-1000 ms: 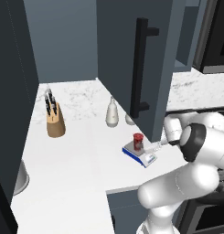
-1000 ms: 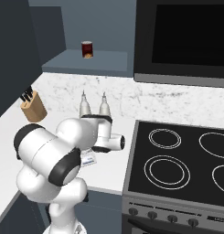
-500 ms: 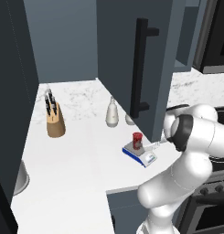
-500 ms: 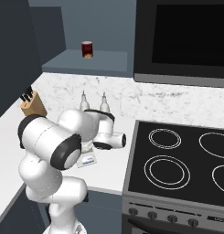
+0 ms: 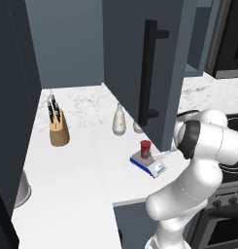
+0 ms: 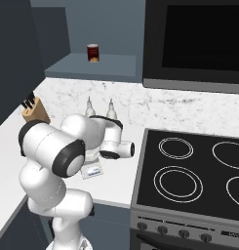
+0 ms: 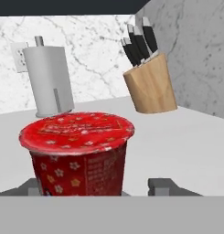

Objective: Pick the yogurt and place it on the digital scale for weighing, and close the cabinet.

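— Hand view first: where's the yogurt (image 7: 77, 151)?
— Upright on the scale (image 5: 148, 164), on the counter (image 5: 86, 189) by the cabinet (image 5: 140, 63) door.
— And the gripper (image 7: 102, 188)?
— Fingers apart, either side of the cup, not clamping.

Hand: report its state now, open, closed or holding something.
Hand: open, fingertips standing either side of the yogurt, which sits on the digital scale; nothing held.

I see the yogurt (image 5: 145, 148) standing on the digital scale (image 5: 148, 164), near the counter (image 5: 81, 185) front edge. Knife block (image 5: 58, 129) far left by the wall; bottle (image 5: 119, 121) behind the scale, open cabinet (image 5: 149, 63) door above it.
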Motion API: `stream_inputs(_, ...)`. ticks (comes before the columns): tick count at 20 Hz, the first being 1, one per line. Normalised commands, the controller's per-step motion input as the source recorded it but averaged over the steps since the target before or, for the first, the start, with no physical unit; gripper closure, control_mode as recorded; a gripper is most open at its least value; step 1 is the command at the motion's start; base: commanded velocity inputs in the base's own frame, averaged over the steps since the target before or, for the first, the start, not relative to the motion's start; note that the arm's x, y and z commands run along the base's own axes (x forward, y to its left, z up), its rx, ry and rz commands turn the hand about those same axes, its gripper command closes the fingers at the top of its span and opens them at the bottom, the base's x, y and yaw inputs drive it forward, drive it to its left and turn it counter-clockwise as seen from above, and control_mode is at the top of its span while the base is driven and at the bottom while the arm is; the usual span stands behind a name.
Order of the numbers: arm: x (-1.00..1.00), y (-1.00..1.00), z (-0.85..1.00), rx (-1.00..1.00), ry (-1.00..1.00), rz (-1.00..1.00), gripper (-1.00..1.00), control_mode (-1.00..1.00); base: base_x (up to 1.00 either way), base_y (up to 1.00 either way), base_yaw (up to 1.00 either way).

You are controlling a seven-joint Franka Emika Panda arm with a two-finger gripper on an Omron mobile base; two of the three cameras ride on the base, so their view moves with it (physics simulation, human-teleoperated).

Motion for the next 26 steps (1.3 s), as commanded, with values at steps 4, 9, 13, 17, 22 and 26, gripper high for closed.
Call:
stream_inputs(4,0.0,0.0,-0.01,0.0,-0.07,0.0,-1.0,-1.0,0.0,0.0,0.0)
stream_inputs(9,-0.02,-0.12,0.0,0.0,-0.05,0.0,-1.0,-1.0,0.0,0.0,0.0)
stream_inputs(13,0.0,-0.25,0.0,0.0,-0.04,0.0,-1.0,-1.0,0.0,0.0,0.0)
stream_inputs(17,-0.07,-0.27,0.0,0.0,-0.04,0.0,-1.0,-1.0,0.0,0.0,0.0)
stream_inputs(22,-0.35,-0.23,0.03,0.0,-0.12,0.0,-1.0,-1.0,0.0,0.0,0.0)
stream_inputs(26,-0.34,-0.17,0.27,0.0,-0.16,0.0,-1.0,-1.0,0.0,0.0,0.0)
